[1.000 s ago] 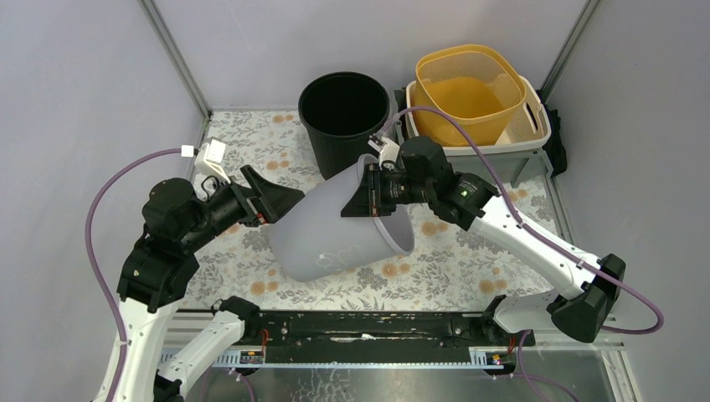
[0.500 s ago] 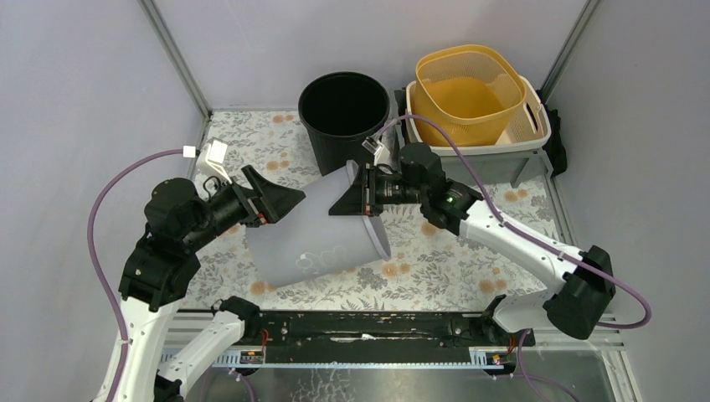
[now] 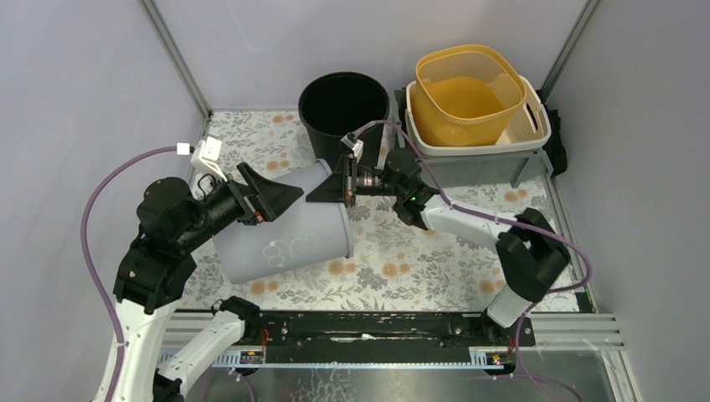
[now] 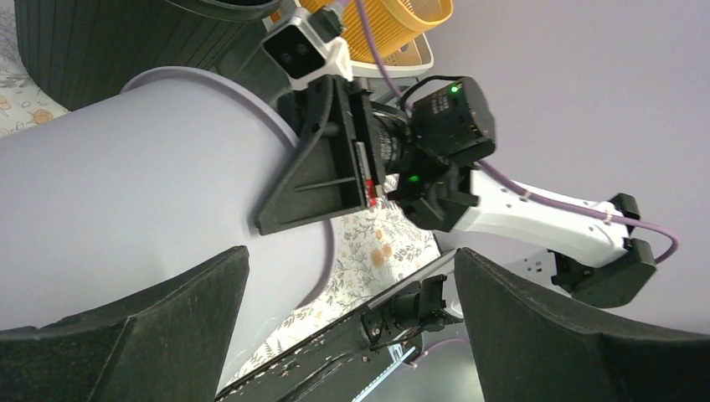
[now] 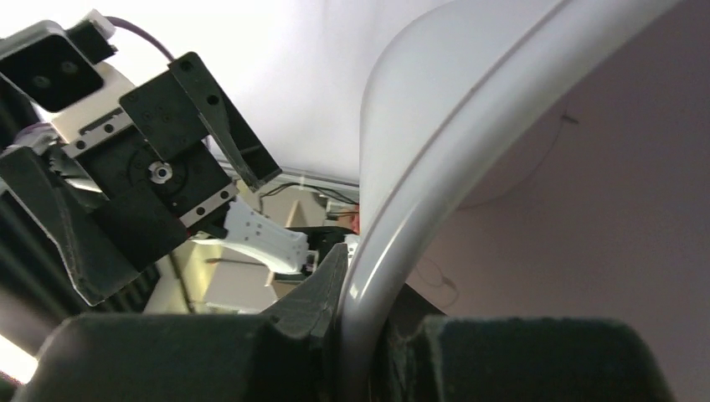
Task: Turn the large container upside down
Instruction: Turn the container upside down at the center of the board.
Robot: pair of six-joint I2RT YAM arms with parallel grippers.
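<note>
Where the rim runs between the pads in the right wrist view, log right gripper (image 3: 335, 191) as narrow, pinched on the top of the rim (image 3: 347, 228) of the large grey container (image 3: 280, 244). Log left gripper (image 3: 278, 196) as wide, holding nothing, over the upper wall just beside the right one. Touching the wall or not: cannot tell.

Place container left of mid-table on the floral mat (image 3: 419, 268), lying on its side. Long axis roughly left-right, mouth to the right, closed base to the left. Resting on the mat or slightly lifted: cannot tell.

Judge roughly halfway through the flip. Key relation: mouth end in the right grip, base end free. Likely need to swing the rim down toward the mat while the base comes up. Left gripper nearer the wall and base, so better placed to steady or push.

Watch black bucket (image 3: 345, 105) just behind the rim. Also grey tub (image 3: 523, 146) holding yellow basket (image 3: 469, 88), behind and to the right. Open mat in front of and right of the mouth; tighter on the left.
</note>
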